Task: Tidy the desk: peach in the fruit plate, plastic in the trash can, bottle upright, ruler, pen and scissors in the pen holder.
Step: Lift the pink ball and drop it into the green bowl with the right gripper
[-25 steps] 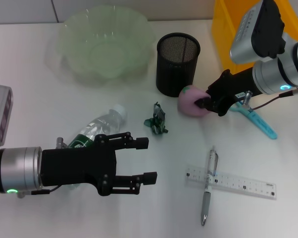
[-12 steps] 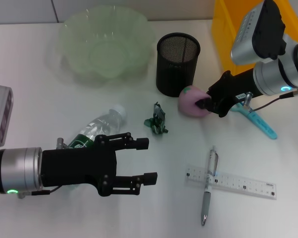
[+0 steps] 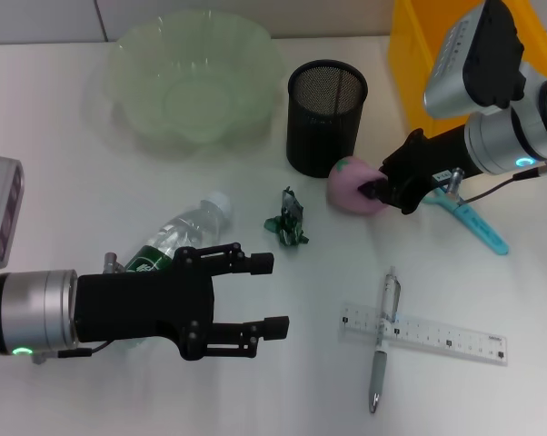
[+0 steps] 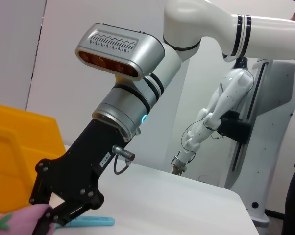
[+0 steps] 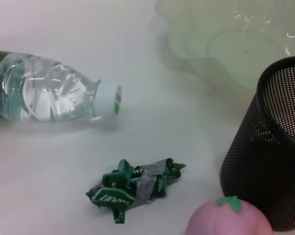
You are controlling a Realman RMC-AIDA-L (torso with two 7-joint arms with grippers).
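The pink peach (image 3: 351, 186) (image 5: 230, 220) rests on the table beside the black mesh pen holder (image 3: 326, 116). My right gripper (image 3: 380, 189) (image 4: 48, 221) is shut on its right side. A green crumpled plastic wrapper (image 3: 287, 221) (image 5: 134, 186) lies mid-table. The water bottle (image 3: 184, 233) (image 5: 42, 95) lies on its side, partly under my left arm. My left gripper (image 3: 268, 293) hovers open just right of it. The teal scissors (image 3: 478, 225) lie under the right arm. The pen (image 3: 382, 341) lies across the clear ruler (image 3: 437, 336). The pale green fruit plate (image 3: 137, 54) stands at the back.
A yellow bin (image 3: 417, 54) stands at the back right corner, behind the right arm. Bare white table shows in front of the left gripper and between the wrapper and the ruler.
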